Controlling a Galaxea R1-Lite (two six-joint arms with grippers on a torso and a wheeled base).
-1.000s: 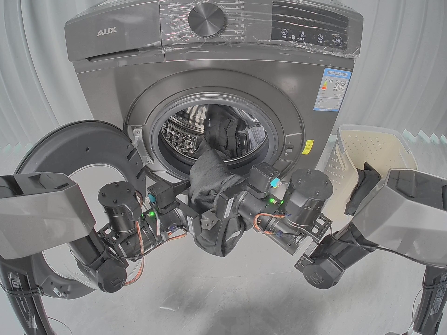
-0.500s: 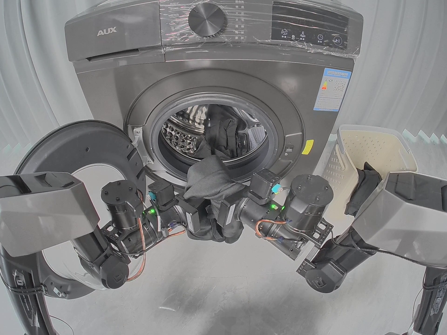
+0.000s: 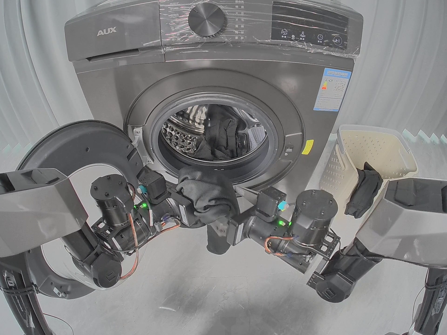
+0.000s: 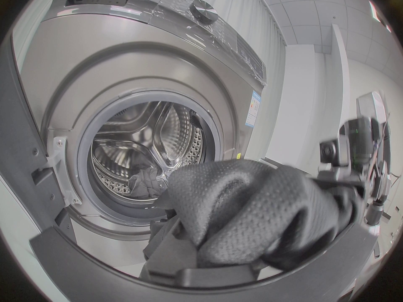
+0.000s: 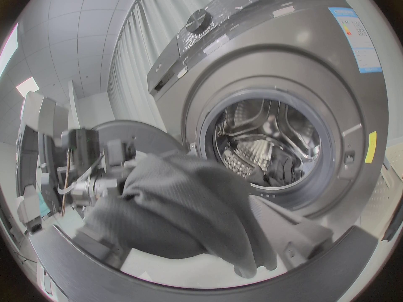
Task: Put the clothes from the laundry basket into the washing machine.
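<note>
Curtains [image 3: 28, 70], dark clothes [image 3: 219, 140] in washing machine [image 3: 116, 89], garment [image 3: 365, 189] in laundry basket [image 3: 372, 147], cloth [image 3: 207, 194] over left gripper [image 3: 202, 212], right gripper [image 3: 222, 226], holds apparently hidden

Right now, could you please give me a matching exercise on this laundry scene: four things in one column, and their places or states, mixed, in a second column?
Things
1. washer door
2. laundry basket
3. bunched dark garment
4. clothes in the drum

Places or states
A. lying inside the washing machine
B. swung open, on the robot's left
C. held up outside, below the round opening
D. on the robot's right, dark cloth over its rim

Pairs: 1-B, 2-D, 3-C, 4-A
</note>
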